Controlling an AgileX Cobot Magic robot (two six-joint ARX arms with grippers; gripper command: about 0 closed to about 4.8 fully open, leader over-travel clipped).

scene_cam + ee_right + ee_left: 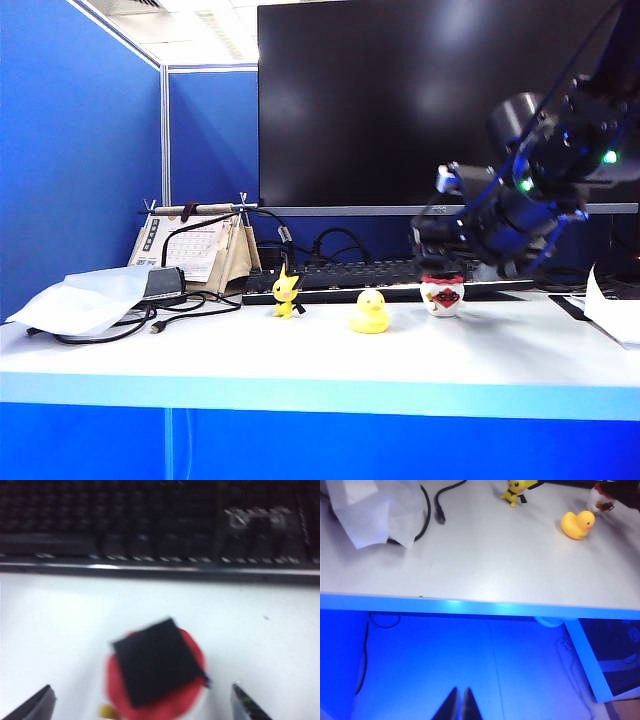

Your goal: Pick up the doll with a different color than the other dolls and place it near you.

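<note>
Right tool (142, 700) spread wide over white doll (442, 296) | left tool (459, 705) together, beyond table edge (480, 607)

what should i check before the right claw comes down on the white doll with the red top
1. Right claw open, fingers standing wide to either side of the small round white doll with the red top: ok.
2. Claw above the doll, in front of the black keyboard: ok.
3. Doll upright on the white table: ok.
4. Gap to the yellow rubber duck alongside: ok, they stand apart.
5. Slim yellow pointed-ear figure well off to the side: ok.
6. Left claw shut, off the table's front edge, away from the dolls: ok.
</note>
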